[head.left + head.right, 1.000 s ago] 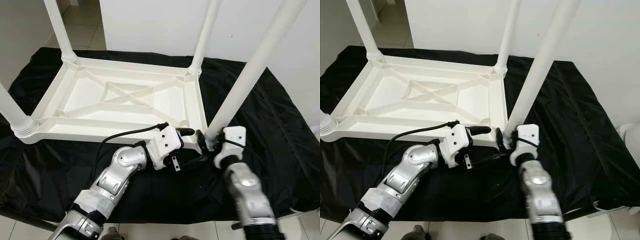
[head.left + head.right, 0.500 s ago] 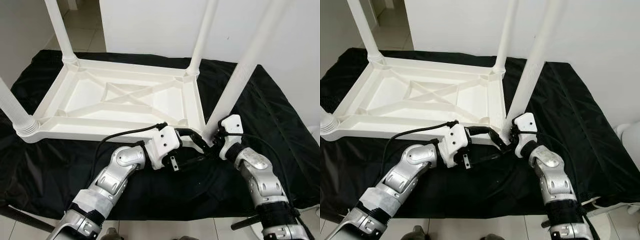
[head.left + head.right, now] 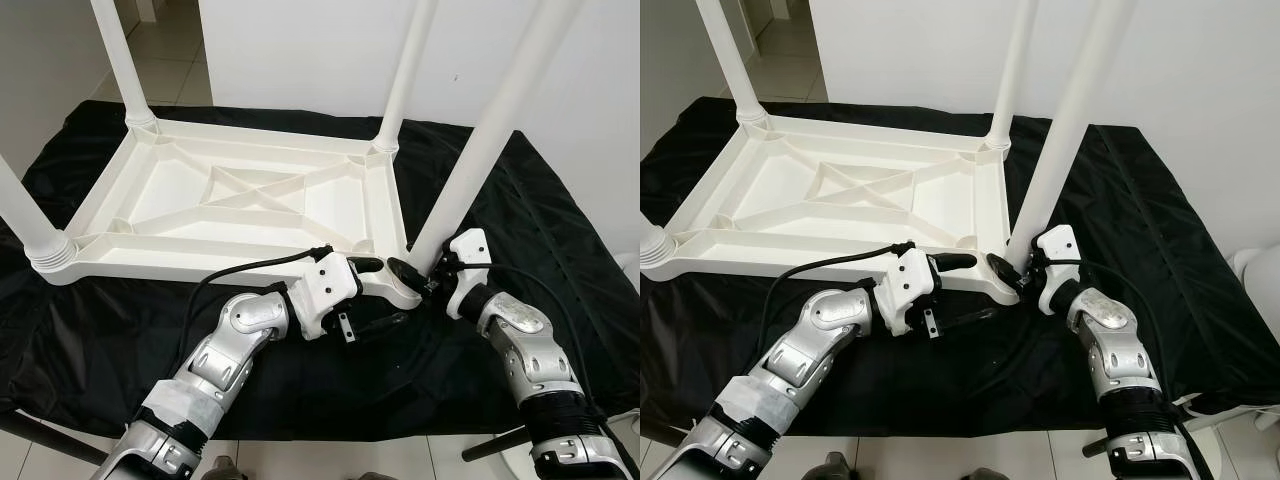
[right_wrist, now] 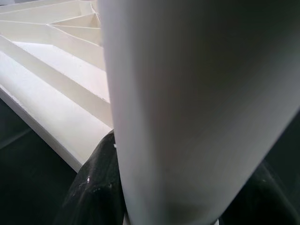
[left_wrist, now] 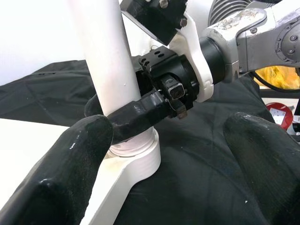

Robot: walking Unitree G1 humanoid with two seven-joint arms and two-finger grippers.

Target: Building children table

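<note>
Four white legs rise from an upturned table (image 3: 240, 200) lying on a black cloth (image 3: 560, 260). At its near right corner, the right tool (image 3: 432, 283) grips the leg (image 3: 470, 170) base; the left tool (image 3: 385, 290) hovers open beside it.

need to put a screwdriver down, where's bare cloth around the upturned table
Bare black cloth lies right of the upturned table top, and a wide strip runs along its near edge on the left. It is crowded at the near right corner: the right gripper clasps the table leg there, with the left gripper open beside it.
</note>
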